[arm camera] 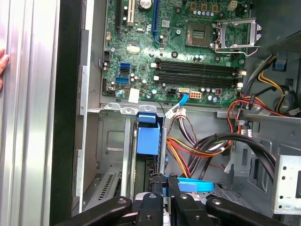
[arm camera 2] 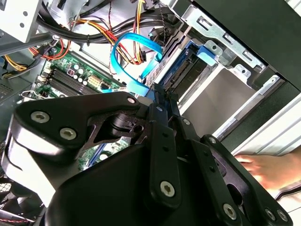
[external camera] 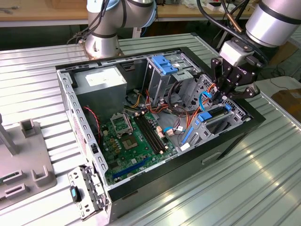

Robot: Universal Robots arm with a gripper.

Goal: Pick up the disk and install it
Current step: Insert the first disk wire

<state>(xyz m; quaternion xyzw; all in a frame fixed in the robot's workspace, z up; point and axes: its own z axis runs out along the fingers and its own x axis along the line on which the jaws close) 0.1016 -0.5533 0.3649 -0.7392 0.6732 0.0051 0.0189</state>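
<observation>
The disk (external camera: 210,117) stands on edge in the drive bay at the front corner of the open computer case (external camera: 164,181), its blue rails bright in both wrist views (arm camera: 147,139) (arm camera 2: 186,70). My gripper (external camera: 221,96) hangs right over it, jaws drawn almost together at its near end (arm camera: 163,179) (arm camera 2: 160,92). I cannot tell whether they pinch it. A blue cable (arm camera 2: 127,52) loops beside, the motherboard (external camera: 136,136) lies beyond, and a person's hand (arm camera 2: 263,169) rests on the ribbed counter (external camera: 244,188).

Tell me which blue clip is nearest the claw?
The one on the disk, right at the claw; the ribbed blue latch sits far off on the metal cage.
</observation>
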